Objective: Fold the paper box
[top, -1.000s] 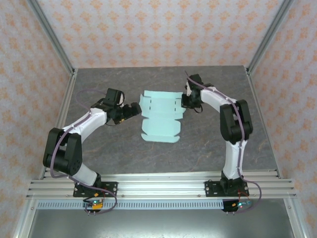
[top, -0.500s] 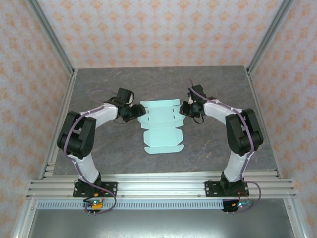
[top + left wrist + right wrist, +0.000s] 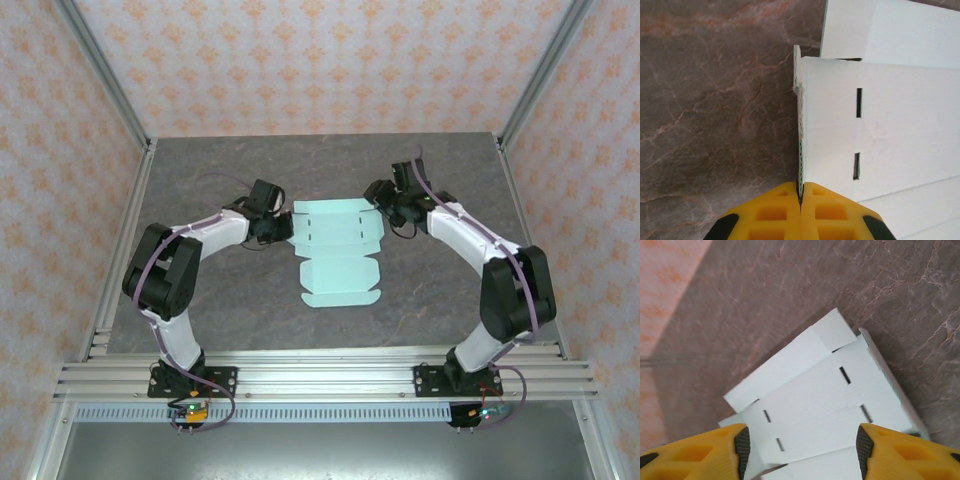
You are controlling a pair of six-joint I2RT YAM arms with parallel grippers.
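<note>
Paper box (image 3: 340,250): pale mint die-cut sheet, slotted.

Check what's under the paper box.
Grey marbled table shows all round the paper box, whose left flap the left tool pinches upright. Anything beneath the flat card is covered.

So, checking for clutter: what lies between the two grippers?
The paper box, stretching from left gripper to right gripper, in the top view.
</note>
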